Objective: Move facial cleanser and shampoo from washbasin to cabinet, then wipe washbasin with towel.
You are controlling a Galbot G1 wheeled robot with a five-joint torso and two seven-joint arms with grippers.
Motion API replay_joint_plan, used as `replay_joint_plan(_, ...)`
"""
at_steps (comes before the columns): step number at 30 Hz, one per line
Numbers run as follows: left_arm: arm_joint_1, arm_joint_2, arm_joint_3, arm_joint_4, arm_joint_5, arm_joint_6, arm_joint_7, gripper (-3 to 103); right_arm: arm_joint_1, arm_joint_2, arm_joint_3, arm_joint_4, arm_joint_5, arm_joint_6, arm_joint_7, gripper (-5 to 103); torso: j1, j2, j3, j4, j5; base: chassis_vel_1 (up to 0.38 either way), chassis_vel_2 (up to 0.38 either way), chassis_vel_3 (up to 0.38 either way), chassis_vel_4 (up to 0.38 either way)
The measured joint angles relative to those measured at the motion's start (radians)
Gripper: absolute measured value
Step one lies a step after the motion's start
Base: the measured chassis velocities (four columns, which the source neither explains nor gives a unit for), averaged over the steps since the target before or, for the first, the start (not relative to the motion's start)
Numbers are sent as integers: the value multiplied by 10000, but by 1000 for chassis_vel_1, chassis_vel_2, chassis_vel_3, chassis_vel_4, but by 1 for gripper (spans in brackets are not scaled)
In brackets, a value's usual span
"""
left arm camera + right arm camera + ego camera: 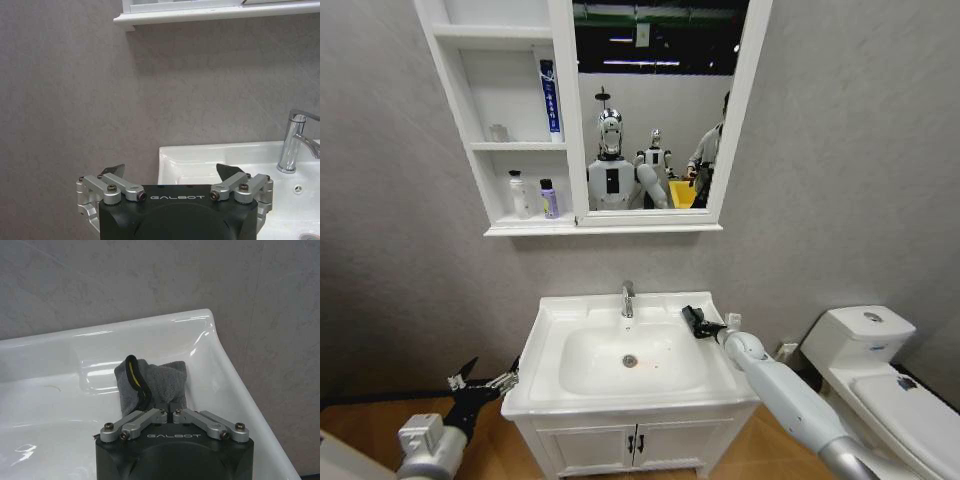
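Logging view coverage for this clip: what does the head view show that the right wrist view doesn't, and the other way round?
Head view alone: the cabinet with bottles on its shelves and its mirror, the tap, the drain, the toilet, and the left gripper, open, low beside the washbasin's left edge.

Right wrist view alone: the towel up close, grey-black with a yellow-edged fold, pinched in the fingers.

Both: the right gripper shut on the towel at the washbasin's back right corner, and the grey wall.
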Motion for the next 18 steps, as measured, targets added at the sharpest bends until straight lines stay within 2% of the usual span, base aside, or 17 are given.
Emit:
replay_joint_plan(9,0,0,0,0,0,0,1,100,-457,-428,194,2101,367,-123,526,1,0,1,0,2,-4,0,0,0,0)
replay_joint_plan(12,0,0,0,0,0,0,0,100,-1069,-562,233,3516,692,-252,1074,1,0,0,0,3,-4,0,0,0,0)
replay_joint_plan(18,0,0,0,0,0,0,0,100,-2115,-317,-54,4638,796,-323,1919,1,-1,1,-1,1,-2,0,0,0,0)
